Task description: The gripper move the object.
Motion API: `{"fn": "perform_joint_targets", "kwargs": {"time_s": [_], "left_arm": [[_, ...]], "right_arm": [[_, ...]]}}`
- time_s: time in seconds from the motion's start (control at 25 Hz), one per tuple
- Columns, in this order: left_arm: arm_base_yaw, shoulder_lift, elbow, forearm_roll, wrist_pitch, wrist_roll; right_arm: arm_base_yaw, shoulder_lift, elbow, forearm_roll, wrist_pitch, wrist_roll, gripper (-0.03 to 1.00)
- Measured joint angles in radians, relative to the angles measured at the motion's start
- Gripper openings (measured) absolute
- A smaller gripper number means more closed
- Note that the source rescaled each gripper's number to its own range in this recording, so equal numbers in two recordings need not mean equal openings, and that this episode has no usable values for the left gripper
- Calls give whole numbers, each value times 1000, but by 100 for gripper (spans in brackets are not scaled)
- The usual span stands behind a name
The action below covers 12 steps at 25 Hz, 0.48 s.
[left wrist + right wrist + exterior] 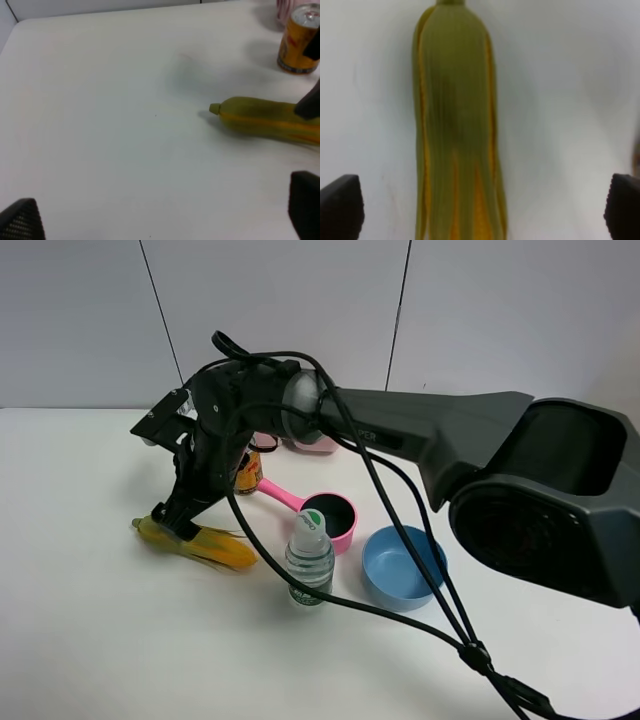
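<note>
Straddling the corn cob (pixel 455 125) — right claw (pixel 481 205) is spread wide, one finger on either side, and neither pad touches it in the wrist view. Nothing is held.

The cob lies flat on the white table (pixel 90 640), left of centre in the high view. Its stem end points away from the bottle (pixel 309 560) and its loose husk tips trail toward it. The claw sits low over the stem half.

My read is that this is the grasp stage. I can't tell from this alone whether the jaws are about to close or the arm is about to lift off.

If closing:
- Cob looks well centred between the fingers, so keep it there. An off-centre close would likely roll it.
- Bite the firm body, not the husk tips, which would probably flex and slip.
- Drop until the pads sit at mid-height of the cob, then squeeze.

If leaving, go straight up with the jaws kept wide, so nothing drags the cob.

Watch the orange can (pixel 250 472) — it sits close behind the wrist. The pink scoop (pixel 325 515) and the bottle are near on the far side.

Left claw (pixel 162 215) is also wide and empty, over bare table near the cob.
</note>
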Motion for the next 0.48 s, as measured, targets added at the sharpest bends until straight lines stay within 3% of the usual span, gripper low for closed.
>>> {"fn": "perform_joint_targets", "kwargs": {"time_s": [0.32,0.48], "left_arm": [[0,0,0,0,0,0],[0,0,0,0,0,0]], "right_arm": [[0,-112,0,-8,-11,48,95],[0,-177,0,-66,-21,79,95]]}}
